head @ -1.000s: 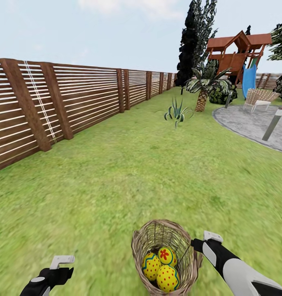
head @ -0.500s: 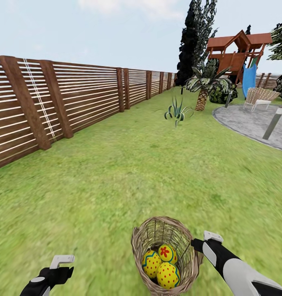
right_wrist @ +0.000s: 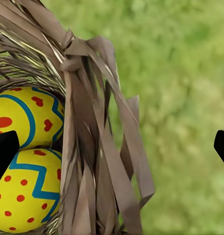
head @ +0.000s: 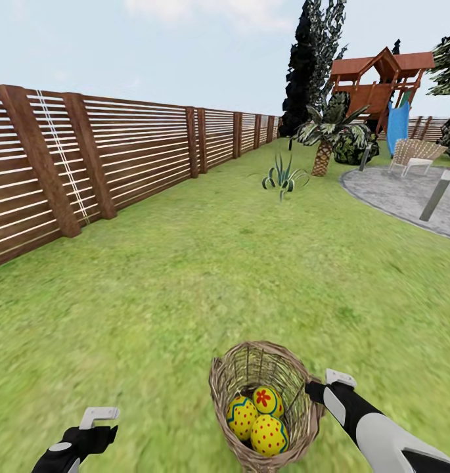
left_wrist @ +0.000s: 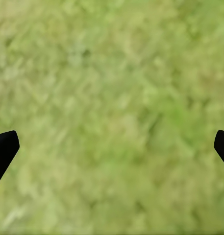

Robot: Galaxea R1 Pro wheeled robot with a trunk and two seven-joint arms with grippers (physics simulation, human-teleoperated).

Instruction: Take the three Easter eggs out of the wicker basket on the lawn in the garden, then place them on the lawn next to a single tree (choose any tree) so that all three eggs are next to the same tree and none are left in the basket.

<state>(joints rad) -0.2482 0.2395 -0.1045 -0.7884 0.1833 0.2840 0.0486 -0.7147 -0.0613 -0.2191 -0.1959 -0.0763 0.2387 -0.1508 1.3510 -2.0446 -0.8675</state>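
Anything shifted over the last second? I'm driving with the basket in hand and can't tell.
The wicker basket has risen slightly in the head view, carried at the right gripper, whose jaws straddle its rim. The fence has also crept up a little, so the camera is moving too. All three eggs stay inside; the left gripper stays open over grass.

- A brown slatted wooden fence point(head: 119, 154) runs along the left side, from near to far, its thick posts leaning slightly.
- A spiky green plant point(head: 283, 177) stands far off in the grass, just left of a short palm point(head: 324, 139) with a scaly brown trunk.
- A tall dark conifer point(head: 311, 59) rises behind the palm.
- A wooden play tower point(head: 377, 85) with a red-brown roof stands far right, with a blue slide point(head: 397, 126) beside it.
- A grey paved patio point(head: 408, 197) lies on the right, with a pale lounge chair point(head: 415, 152) at its far edge.
- A grey post point(head: 438, 194) leans on the patio.
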